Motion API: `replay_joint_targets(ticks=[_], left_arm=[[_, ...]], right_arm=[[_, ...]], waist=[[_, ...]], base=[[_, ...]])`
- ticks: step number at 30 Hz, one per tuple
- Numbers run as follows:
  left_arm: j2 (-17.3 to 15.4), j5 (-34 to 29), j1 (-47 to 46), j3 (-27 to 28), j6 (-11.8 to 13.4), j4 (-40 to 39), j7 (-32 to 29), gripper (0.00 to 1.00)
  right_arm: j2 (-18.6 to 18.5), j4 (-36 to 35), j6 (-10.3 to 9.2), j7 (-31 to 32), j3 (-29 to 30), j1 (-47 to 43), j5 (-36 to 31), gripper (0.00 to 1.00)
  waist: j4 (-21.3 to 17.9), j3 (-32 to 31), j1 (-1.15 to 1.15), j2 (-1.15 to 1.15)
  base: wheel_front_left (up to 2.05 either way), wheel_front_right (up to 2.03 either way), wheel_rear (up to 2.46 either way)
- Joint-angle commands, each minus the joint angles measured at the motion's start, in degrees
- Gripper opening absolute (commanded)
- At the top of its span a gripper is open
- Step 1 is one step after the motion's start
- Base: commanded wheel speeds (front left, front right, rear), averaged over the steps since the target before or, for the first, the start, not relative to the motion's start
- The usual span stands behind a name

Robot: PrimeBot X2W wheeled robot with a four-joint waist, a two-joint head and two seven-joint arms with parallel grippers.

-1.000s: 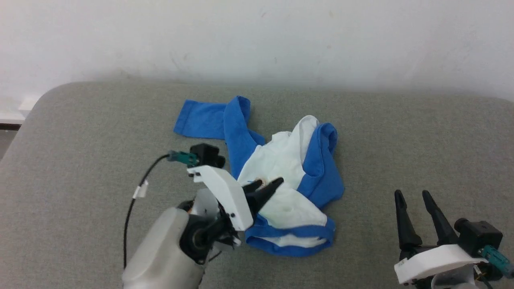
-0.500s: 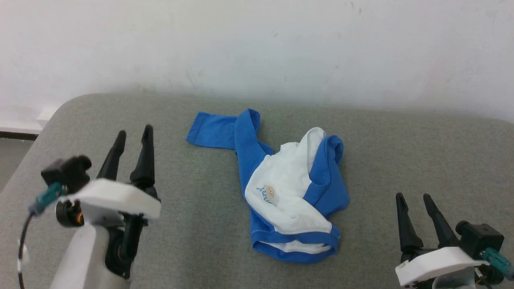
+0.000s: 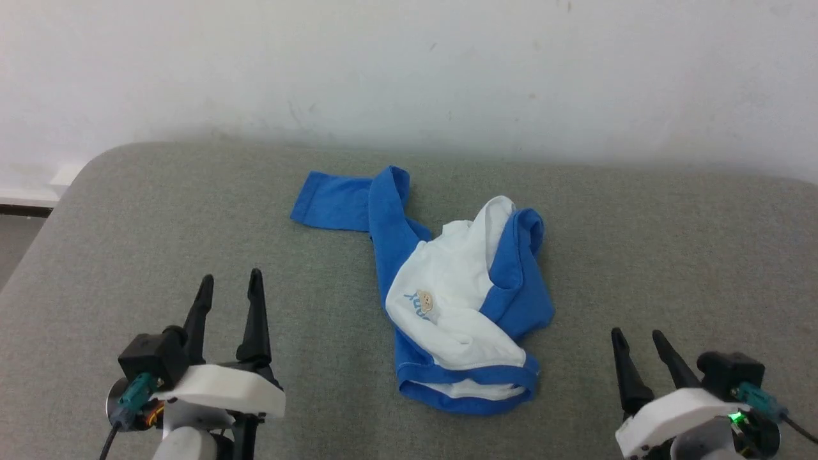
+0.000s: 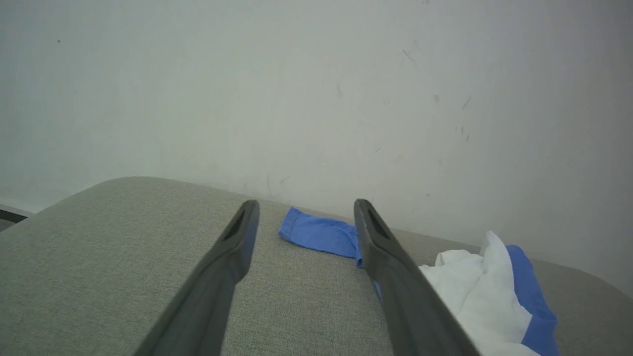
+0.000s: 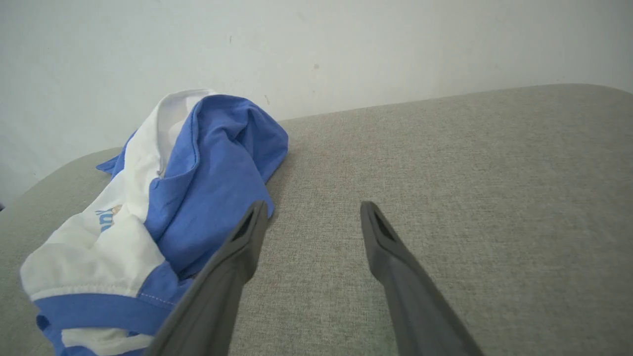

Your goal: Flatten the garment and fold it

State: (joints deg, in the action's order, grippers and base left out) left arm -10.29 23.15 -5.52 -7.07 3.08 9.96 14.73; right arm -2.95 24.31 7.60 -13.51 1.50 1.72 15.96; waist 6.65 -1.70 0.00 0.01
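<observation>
The shirt (image 3: 457, 306) lay crumpled near the middle of the grey cushion (image 3: 160, 211), its white chest panel up, showing small blue lettering and a tan figure. One blue sleeve (image 3: 332, 204) stretched flat toward 10 o'clock. More blue cloth was bunched on the heap's 2 o'clock side, and a blue-edged opening faced 6 o'clock. Your left gripper (image 3: 231, 276) was at about 8 o'clock from the shirt, well apart, jaws spread and empty. Your right gripper (image 3: 636, 332) was at about 4 o'clock, near but not touching, jaws likewise spread and empty. A white wall (image 3: 409, 64) rose behind at 12 o'clock.
</observation>
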Motion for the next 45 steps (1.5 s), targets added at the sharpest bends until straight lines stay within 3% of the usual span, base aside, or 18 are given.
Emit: replay_joint_targets(ticks=[1, 6, 14, 22, 25, 29, 33, 38, 45], left_arm=[[0.78, -0.93, 1.07, 0.77, -0.08, -0.56, 0.25, 1.0], [3.05, -3.25, 1.32, 2.04, -1.05, -1.45, 0.26, 1.0], [5.83, -4.89, -1.17, 2.61, -4.02, -1.3, 0.26, 1.0], [6.97, -5.72, -2.14, 3.02, -5.97, -0.22, 0.27, 1.0], [7.17, -5.72, -2.15, 3.25, -6.31, 0.04, 0.27, 1.0], [7.31, -5.65, -2.29, 3.66, -6.66, 0.38, 0.27, 1.0], [7.37, -5.73, -2.1, 3.87, -6.97, 0.42, 0.27, 1.0], [7.39, -4.93, -1.76, 3.8, -7.08, 0.51, 0.27, 1.0], [7.4, -3.69, -1.64, 2.98, -7.15, 1.24, 0.27, 1.0]], right_arm=[[0.07, 0.61, -0.11, 1.3, -0.29, 2.45, -0.16, 1.0], [0.07, 3.29, -0.11, 11.92, -1.68, 10.66, -2.36, 1.0], [0.07, 11.31, -0.11, 34.09, -5.08, 24.7, -12.7, 1.0], [0.07, 17.87, -0.11, 42.61, -7.24, 27.77, -17.37, 1.0], [0.07, 18.5, -0.11, 42.42, -7.16, 27.89, -17.24, 0.0], [0.07, 17.26, -0.11, 40.47, -6.56, 28.1, -15.15, 0.0], [0.07, 12.8, -0.11, 36.74, -2.23, 28.31, -14.6, 0.0], [-0.42, 3.48, -0.11, 34.53, 9.8, 26.0, -15.2, 0.0], [-0.39, -3.23, -0.11, 38.64, 26.8, 16.26, -18.99, 0.0]], waist=[[0.06, 0.7, 0.0, -0.01], [0.55, 2.94, 0.0, -0.01], [3.99, 7.38, 0.0, -0.01], [6.17, 9.96, 0.0, -0.01], [5.97, 10.29, 0.0, -0.01], [4.55, 10.01, 0.0, -0.01], [2.47, 9.09, 0.0, -0.01], [0.24, 8.03, 0.0, -0.01], [-0.86, 7.71, 0.0, -0.01]], base=[[0.0, 0.0, 0.0], [0.0, 0.0, 0.0], [0.0, 0.0, 0.0], [0.0, 0.0, 0.0], [0.0, 0.0, 0.0], [0.0, 0.0, 0.0], [0.0, 0.0, 0.0], [0.0, 0.0, 0.0], [0.0, 0.0, 0.0]])
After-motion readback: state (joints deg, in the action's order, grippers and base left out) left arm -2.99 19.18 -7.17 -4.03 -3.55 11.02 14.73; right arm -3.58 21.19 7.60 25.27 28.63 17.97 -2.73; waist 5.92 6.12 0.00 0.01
